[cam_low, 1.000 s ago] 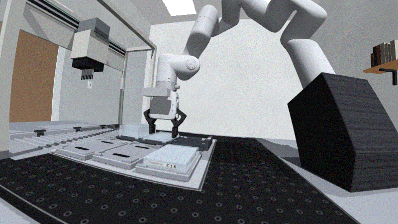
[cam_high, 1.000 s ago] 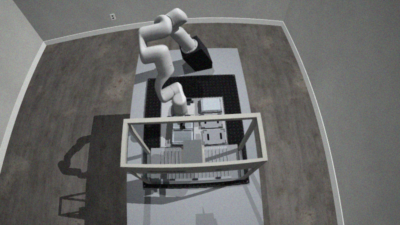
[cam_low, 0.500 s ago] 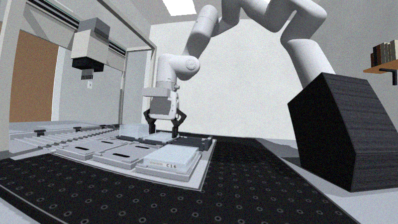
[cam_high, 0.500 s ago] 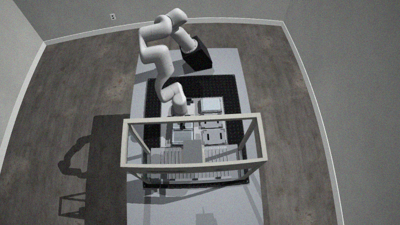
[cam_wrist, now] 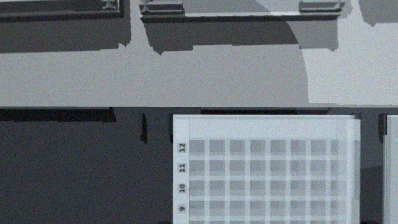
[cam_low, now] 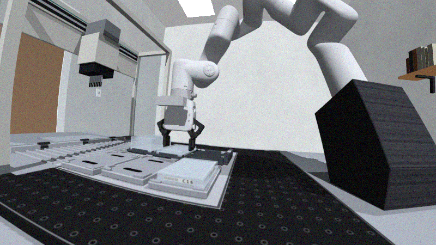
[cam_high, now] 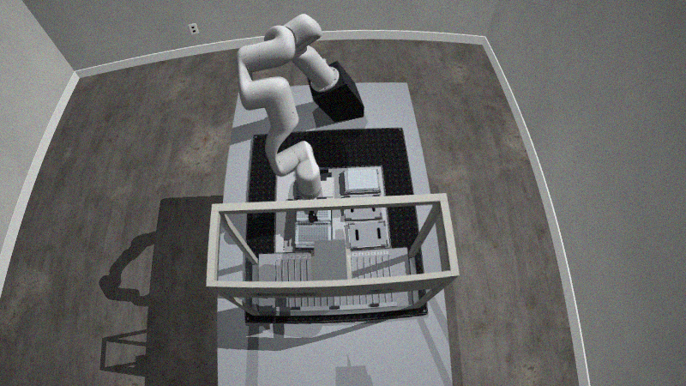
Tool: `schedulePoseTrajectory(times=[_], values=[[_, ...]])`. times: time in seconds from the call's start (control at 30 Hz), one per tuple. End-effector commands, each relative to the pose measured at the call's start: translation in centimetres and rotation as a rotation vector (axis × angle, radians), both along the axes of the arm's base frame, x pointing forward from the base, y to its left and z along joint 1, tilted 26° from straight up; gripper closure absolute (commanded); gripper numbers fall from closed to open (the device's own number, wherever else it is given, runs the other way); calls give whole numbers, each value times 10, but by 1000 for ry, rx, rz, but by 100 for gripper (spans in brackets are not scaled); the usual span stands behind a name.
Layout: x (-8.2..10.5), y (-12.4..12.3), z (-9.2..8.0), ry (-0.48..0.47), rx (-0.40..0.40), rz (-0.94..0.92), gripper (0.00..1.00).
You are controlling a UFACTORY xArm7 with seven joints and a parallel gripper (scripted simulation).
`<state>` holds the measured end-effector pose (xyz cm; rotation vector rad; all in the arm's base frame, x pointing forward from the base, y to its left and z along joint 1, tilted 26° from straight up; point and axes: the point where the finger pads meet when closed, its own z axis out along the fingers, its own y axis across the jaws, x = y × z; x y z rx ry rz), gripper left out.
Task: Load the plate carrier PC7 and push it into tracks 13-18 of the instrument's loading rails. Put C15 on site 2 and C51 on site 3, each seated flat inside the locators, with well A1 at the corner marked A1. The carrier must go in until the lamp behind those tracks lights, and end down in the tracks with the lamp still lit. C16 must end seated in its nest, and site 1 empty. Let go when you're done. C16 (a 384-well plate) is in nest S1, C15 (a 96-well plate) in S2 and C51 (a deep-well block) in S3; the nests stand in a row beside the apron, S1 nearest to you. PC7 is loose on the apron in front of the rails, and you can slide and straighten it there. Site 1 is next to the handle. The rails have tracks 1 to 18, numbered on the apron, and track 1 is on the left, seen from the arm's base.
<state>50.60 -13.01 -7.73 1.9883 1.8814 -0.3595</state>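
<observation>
At centre frame we see our gripper (cam_low: 180, 143) spread wide astride the 96-well plate C15 (cam_wrist: 265, 170) lying on carrier PC7 (cam_low: 213, 154), gripping nothing.

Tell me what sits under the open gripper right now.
Under the gripper, a 96-well plate lies on the dark carrier, between the open fingers. Column numbers 9 to 12 show in the wrist view. The locators beneath it are covered.
</observation>
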Motion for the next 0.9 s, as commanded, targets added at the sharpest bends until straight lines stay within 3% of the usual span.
schedulePoseTrajectory(times=[0.0,0.47,0.87], values=[[2,1,1,-4,1,2,0],[2,1,1,-4,1,2,0],[1,9,16,-4,1,2,0]])
